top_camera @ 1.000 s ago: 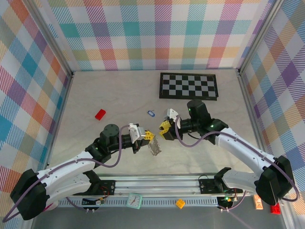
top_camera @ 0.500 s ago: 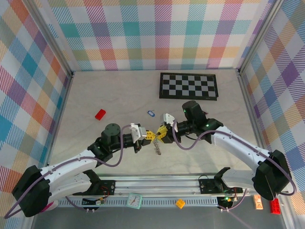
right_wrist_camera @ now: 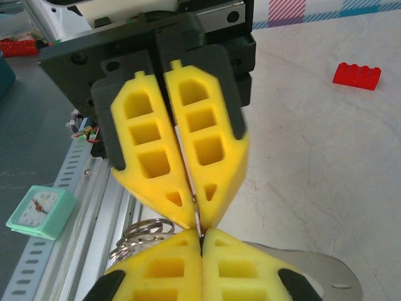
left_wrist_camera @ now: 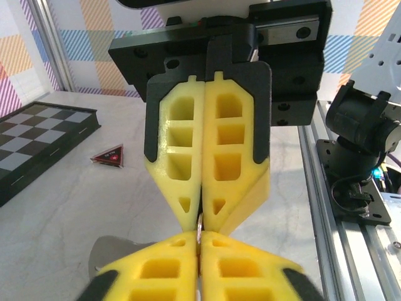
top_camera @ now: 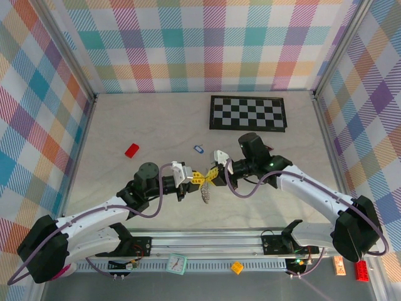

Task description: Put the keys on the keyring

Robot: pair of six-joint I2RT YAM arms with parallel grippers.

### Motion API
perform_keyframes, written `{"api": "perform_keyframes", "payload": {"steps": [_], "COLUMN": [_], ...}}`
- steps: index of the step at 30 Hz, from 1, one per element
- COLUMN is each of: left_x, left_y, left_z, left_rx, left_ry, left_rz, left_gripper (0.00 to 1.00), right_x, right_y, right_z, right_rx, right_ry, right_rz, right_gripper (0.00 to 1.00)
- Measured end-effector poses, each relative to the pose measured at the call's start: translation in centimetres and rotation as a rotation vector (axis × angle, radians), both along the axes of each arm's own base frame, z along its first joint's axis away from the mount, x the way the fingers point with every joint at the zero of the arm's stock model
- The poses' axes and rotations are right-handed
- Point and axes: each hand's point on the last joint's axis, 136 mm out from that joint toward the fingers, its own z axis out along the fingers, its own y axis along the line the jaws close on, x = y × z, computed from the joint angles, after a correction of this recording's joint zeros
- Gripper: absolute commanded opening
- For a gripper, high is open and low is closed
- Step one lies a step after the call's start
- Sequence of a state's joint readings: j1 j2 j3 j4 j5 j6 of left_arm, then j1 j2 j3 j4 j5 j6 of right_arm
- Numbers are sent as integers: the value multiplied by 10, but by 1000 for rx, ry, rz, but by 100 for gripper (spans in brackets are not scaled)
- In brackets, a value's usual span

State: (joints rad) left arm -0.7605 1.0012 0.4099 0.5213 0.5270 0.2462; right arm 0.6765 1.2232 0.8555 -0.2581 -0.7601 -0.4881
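Observation:
My left gripper (top_camera: 200,179) and right gripper (top_camera: 211,175) meet tip to tip above the middle of the table. Each is shut on a thin silvery edge of the keyring (top_camera: 203,194), which dangles below them. In the left wrist view my left gripper (left_wrist_camera: 200,246) pinches the metal edge, and the right gripper (left_wrist_camera: 200,216) comes down onto it from above. In the right wrist view my right gripper (right_wrist_camera: 202,243) grips the same sliver. Coiled rings of the keyring (right_wrist_camera: 141,235) hang to the left under the left gripper (right_wrist_camera: 199,218). A blue key (top_camera: 198,149) lies on the table behind the grippers.
The black-and-white chequered board (top_camera: 247,113) lies at the back right. A red block (top_camera: 131,150) sits at the left, and a small red triangle (left_wrist_camera: 113,155) rests on the table near the board (left_wrist_camera: 37,141). A green clock (top_camera: 178,263) stands on the front rail.
My right gripper has moved left to meet the left gripper and its fingers have closed on the keyring. The left arm has barely shifted.

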Motion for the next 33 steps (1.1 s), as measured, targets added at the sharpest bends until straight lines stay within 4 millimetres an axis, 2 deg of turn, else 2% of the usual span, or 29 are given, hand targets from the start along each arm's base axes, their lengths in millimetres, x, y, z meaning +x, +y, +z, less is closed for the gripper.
{"api": "perform_keyframes", "payload": {"steps": [3,11,20,26,30,33], "left_x": [3,5,6,4,3,3], "left_y": [4,11,9,7,7,7], "left_z": [-3,-18,-20,-22,-23,-22], "left_rx": [20,136,187,196,198,198], "left_ry": [-2,25,33,42,46,45], "left_rz": [29,59,42,20,16,17], "left_gripper": [28,26,14,0,0,0], "right_x": [1,5,5,5,5,6], "right_y": [-2,1,6,6,6,7], "right_z": [-4,-12,-15,-15,-15,-15], "right_rx": [-46,-195,-300,-308,-308,-307], "right_ry": [-11,-62,-117,-120,-112,-97], "right_rz": [-15,-17,2,-1,-5,-23], "right_gripper": [0,0,0,0,0,22]}}
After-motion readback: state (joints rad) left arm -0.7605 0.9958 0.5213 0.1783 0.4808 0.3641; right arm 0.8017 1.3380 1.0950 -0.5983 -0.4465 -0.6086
